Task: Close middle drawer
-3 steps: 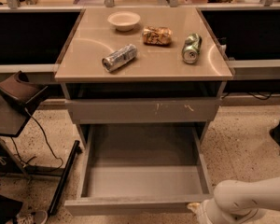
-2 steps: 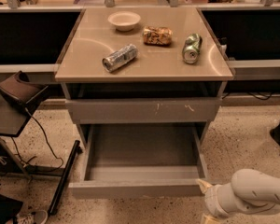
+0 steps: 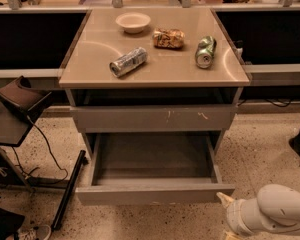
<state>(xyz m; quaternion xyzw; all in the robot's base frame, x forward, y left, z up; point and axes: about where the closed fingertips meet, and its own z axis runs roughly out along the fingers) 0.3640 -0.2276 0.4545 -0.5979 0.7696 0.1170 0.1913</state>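
My pincer [image 3: 226, 207] sat low, just beside the right end of the middle drawer [image 3: 155, 194] (how far open it was I could not tell), whose pulled-out front ran leftward below the desk [image 3: 160, 71].

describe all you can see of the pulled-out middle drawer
The wide grey laminate middle drawer is pulled far out below the scratched grey drawer front. Its flat front is plain and handleless; the deep box looks empty inside. The robot's white pincer sits by the front's right corner; contact cannot be told.
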